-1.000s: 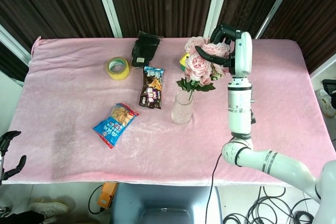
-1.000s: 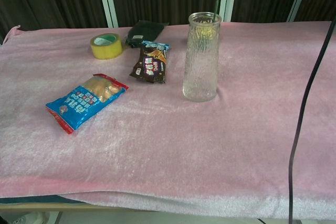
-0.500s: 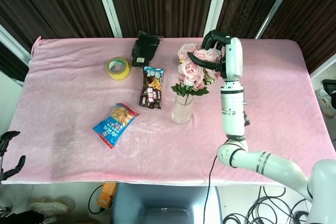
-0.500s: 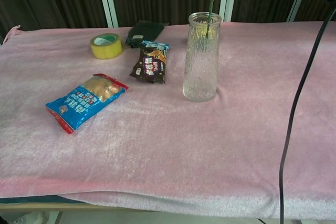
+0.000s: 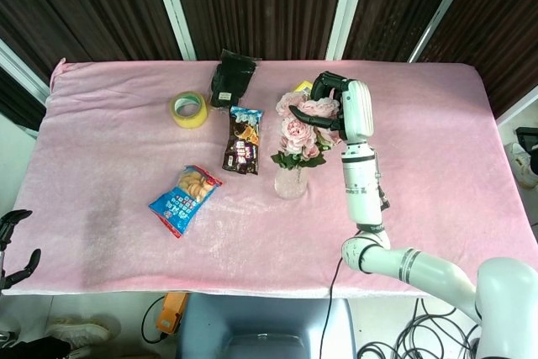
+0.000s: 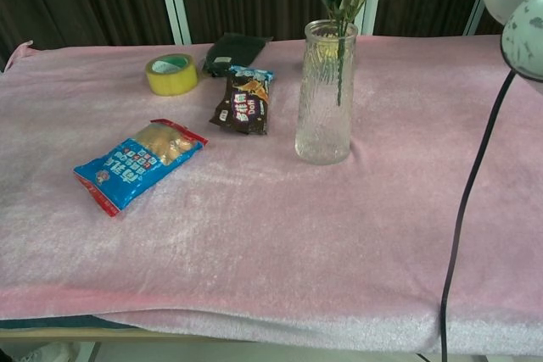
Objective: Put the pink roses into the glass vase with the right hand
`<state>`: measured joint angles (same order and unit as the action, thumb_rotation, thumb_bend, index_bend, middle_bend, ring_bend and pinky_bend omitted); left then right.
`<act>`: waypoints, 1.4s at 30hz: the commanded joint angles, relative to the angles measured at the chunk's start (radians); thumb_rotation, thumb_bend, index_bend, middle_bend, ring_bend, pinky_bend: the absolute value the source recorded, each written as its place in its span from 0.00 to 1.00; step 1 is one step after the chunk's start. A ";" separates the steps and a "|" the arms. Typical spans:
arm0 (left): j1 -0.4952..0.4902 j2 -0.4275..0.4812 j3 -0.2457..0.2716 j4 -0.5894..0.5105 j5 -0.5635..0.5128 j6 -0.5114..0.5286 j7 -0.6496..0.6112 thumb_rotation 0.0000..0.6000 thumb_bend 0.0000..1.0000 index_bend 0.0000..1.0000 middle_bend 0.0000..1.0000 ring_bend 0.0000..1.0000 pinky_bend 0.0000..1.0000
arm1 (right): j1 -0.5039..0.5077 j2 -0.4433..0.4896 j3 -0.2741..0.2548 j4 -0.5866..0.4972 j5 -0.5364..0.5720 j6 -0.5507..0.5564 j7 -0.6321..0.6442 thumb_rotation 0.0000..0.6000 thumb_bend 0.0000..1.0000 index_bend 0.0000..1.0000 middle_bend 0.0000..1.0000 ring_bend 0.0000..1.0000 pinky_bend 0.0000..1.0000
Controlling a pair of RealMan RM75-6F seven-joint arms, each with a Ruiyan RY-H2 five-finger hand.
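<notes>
The right hand [image 5: 324, 100] hangs over the middle of the table [image 5: 437, 149], its dark fingers [image 5: 304, 112] curled around the bunch of pink roses [image 5: 298, 128] at the blooms themselves. In the chest view the green stems [image 6: 340, 65] stand inside the glass vase [image 6: 325, 95], reaching partway down its height, with the leaves spreading just above the rim; the blooms are mostly cut off at the top of that view. The vase stands upright on the pink cloth, right of the dark snack packet [image 5: 243, 139].

A blue snack bag [image 5: 184, 198] lies nearer and further left, well apart from the vase. A roll of yellow tape [image 5: 188, 109] sits toward the far left, and a black pouch [image 5: 231, 78] lies beside it at the far edge. A black cable [image 6: 465, 209] hangs down on the right of the chest view.

The left hand [image 5: 17, 245] shows at the near left, off the table, fingers spread and holding nothing.
</notes>
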<state>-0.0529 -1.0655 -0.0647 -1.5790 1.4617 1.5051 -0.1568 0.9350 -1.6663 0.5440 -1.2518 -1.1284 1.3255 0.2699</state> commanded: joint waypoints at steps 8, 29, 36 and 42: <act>0.001 0.001 -0.001 0.000 -0.002 -0.001 -0.002 1.00 0.35 0.22 0.20 0.23 0.44 | -0.005 -0.050 -0.058 0.107 -0.065 -0.011 0.002 1.00 0.21 0.76 0.71 0.62 0.97; -0.004 -0.001 0.001 -0.002 0.001 -0.007 0.010 1.00 0.35 0.22 0.20 0.23 0.44 | -0.191 0.200 -0.119 -0.154 -0.177 0.002 0.128 1.00 0.17 0.00 0.00 0.00 0.25; -0.006 -0.001 0.004 -0.004 0.003 -0.011 0.016 1.00 0.35 0.22 0.20 0.23 0.44 | -0.268 0.262 -0.136 -0.201 -0.226 0.104 0.102 1.00 0.11 0.00 0.00 0.00 0.20; -0.009 -0.004 0.005 -0.009 0.003 -0.015 0.033 1.00 0.35 0.22 0.20 0.23 0.45 | -0.461 0.423 -0.251 -0.340 -0.249 0.212 -0.093 1.00 0.07 0.00 0.00 0.00 0.19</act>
<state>-0.0619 -1.0688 -0.0600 -1.5873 1.4653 1.4897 -0.1254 0.5698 -1.3306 0.3689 -1.5141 -1.3669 1.4994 0.2883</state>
